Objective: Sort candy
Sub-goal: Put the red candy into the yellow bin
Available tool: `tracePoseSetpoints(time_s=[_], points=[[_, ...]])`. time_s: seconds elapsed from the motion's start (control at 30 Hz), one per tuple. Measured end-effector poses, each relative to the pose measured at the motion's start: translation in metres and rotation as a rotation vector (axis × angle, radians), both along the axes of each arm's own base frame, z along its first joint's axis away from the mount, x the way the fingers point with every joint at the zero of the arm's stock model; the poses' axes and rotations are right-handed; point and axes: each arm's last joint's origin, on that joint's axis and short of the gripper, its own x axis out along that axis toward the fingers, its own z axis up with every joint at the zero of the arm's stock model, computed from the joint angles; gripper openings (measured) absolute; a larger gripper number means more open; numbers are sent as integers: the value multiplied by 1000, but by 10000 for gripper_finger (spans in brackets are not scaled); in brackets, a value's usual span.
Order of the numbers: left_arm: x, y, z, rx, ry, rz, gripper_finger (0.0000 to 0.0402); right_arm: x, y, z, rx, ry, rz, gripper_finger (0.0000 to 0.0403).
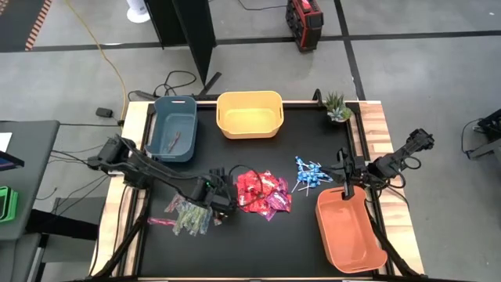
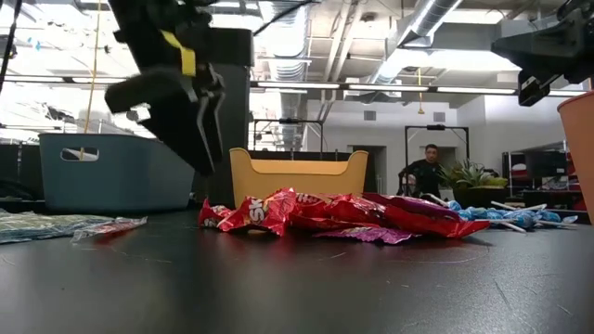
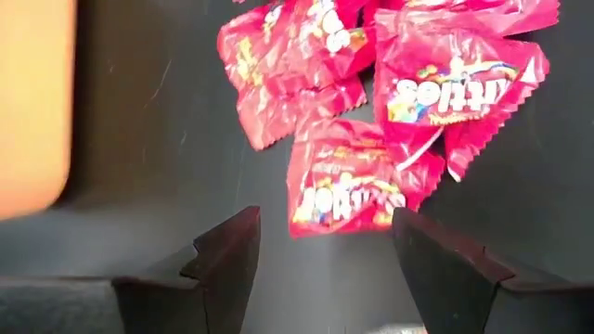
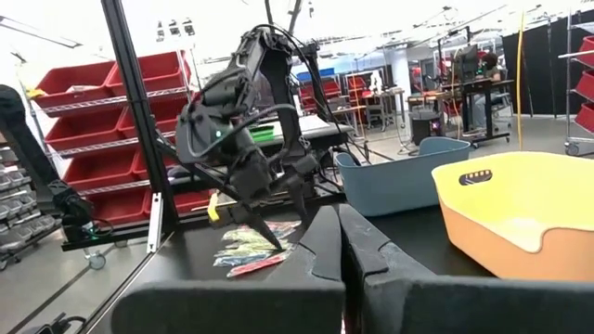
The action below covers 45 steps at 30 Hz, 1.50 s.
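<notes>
The candy lies in three heaps on the black table. Red square packets (image 1: 262,192) are at the middle, blue lollipops (image 1: 311,176) to their right, and green-pink stick packets (image 1: 188,215) at the near left. My left gripper (image 1: 223,196) hangs open just left of the red heap and slants down at it. In the left wrist view its fingers (image 3: 232,255) stand just short of the nearest red packet (image 3: 348,190), above the table, touching nothing. My right gripper (image 1: 344,174) waits shut above the orange bin's far rim, nothing between its fingers (image 4: 342,237).
A blue bin (image 1: 174,125) with a stick packet inside and a yellow bin (image 1: 249,113) stand along the far edge. An orange bin (image 1: 350,231) sits near right. A small potted plant (image 1: 338,108) is at the far right corner. Bare table lies at the near middle.
</notes>
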Motion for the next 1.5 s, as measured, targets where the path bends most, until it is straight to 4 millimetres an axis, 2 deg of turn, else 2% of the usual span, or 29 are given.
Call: tracePoseSetpoints(time_s=[0.17, 0.47, 0.57, 0.7, 0.9, 1.0, 1.1, 1.27, 1.4, 1.5], points=[[8, 8, -16, 13, 68, -37, 240, 0, 0, 0, 0, 0, 0, 2], [20, 21, -42, -122, 176, -74, 240, 0, 0, 0, -1, 0, 0, 2], [23, 26, -46, -137, 191, -59, 227, 0, 0, 0, -1, 1, 0, 2], [22, 29, -46, -136, 195, -59, 171, 0, 0, 0, -3, 3, 0, 2], [22, 37, -44, -127, 207, -46, 33, 0, 0, 0, -4, 4, -1, 2], [21, 39, -39, -133, 196, -34, 19, 0, 0, 0, -5, 5, -1, 2], [19, 40, -23, -109, 206, -28, 24, 0, 0, -1, -5, 5, -1, 2], [11, 43, 29, -59, 92, -51, 17, 0, 0, 0, -5, 5, -1, 2], [-3, 48, 78, -77, -99, -131, 17, 0, 0, -1, -6, 7, -1, 2], [-17, 52, 120, -152, -291, -272, 17, 0, 0, -1, -7, 7, -1, 2]])
